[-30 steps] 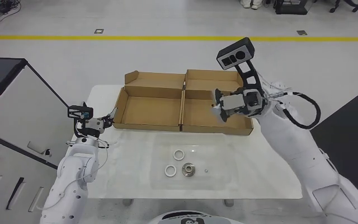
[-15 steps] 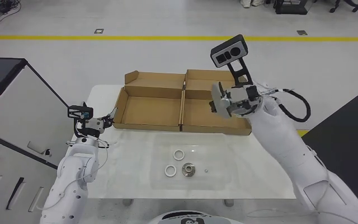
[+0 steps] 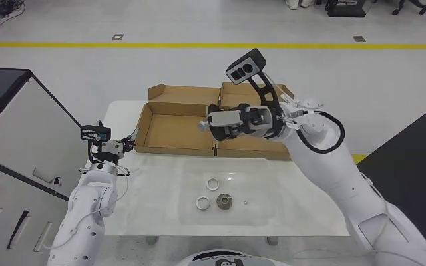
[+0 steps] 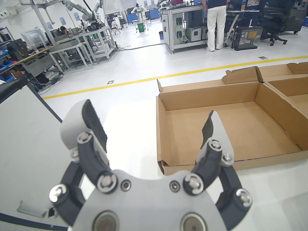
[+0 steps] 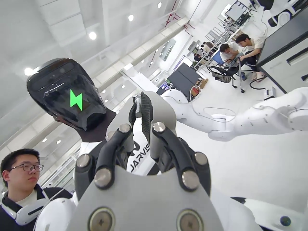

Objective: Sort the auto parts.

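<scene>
Carrying step: the right gripper (image 5: pixel 140 102) is clamped on a small metal pin (image 5: pixel 137 108), which is pinched between the pads near the tips. The wrist is turned so the fingers point sideways and up, not down at the table (image 3: pixel 153 199).

From above, the right gripper (image 3: pixel 202 124) sits over the seam between two cardboard boxes. Its tips are over the right side of the left box (image 3: pixel 172 133), and the right box (image 3: pixel 243 145) lies mostly under the forearm. Height over the box floor is hard to judge from above; probably well off it. The box floors look bare where they show.

The left gripper (image 4: pixel 151 123) is spread wide and holds nothing. It sits just beside the outer edge of the left box (image 4: pixel 228 121).

Unsorted on the table:
- a white ring (image 3: pixel 213 183)
- a second white ring (image 3: pixel 202 203)
- a metal hub (image 3: pixel 224 200) just beside the second ring
- a tiny piece (image 3: pixel 245 201) near the hub

Judged early in the task: one part in transit, four waiting.

Next move calls for rolling the wrist so the fingers face down into a box, lowering, then letting go. The pin is thin and likely to roll or bounce, so release it low. After that, go back for the rings.
</scene>
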You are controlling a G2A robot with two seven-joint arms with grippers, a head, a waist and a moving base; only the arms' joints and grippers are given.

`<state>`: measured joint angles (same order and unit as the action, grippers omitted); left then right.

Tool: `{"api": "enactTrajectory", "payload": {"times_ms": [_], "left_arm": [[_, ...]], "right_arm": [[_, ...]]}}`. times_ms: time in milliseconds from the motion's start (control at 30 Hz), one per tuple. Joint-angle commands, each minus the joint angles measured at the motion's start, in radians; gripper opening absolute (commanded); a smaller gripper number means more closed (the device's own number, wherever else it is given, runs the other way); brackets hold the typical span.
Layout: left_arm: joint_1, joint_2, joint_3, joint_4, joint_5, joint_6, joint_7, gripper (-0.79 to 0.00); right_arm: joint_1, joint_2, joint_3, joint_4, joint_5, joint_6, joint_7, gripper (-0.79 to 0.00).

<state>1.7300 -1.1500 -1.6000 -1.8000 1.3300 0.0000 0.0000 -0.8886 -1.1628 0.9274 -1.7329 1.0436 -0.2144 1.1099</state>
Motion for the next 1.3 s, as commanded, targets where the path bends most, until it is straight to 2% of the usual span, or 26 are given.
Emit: {"api": "enactTrajectory", "payload": {"times_ms": [0, 233, 667, 1267], "left_arm": [[0.000, 0.000, 0.000, 0.000, 0.000, 0.000, 0.000, 0.000], [0.000, 0.000, 0.000, 0.000, 0.000, 0.000, 0.000, 0.000], [0.000, 0.000, 0.000, 0.000, 0.000, 0.000, 0.000, 0.000], [0.000, 0.000, 0.000, 0.000, 0.000, 0.000, 0.000, 0.000]], "right_arm": [[-0.005, -0.002, 0.000, -0.004, -0.016, 0.000, -0.012, -0.785], [-0.033, -0.014, 0.001, -0.026, 0.003, -0.026, -0.029, -0.785], [-0.105, -0.051, 0.018, -0.045, 0.284, -0.136, 0.108, -0.785], [-0.132, -0.062, 0.059, -0.049, 0.233, -0.091, 0.143, -0.785]]}}
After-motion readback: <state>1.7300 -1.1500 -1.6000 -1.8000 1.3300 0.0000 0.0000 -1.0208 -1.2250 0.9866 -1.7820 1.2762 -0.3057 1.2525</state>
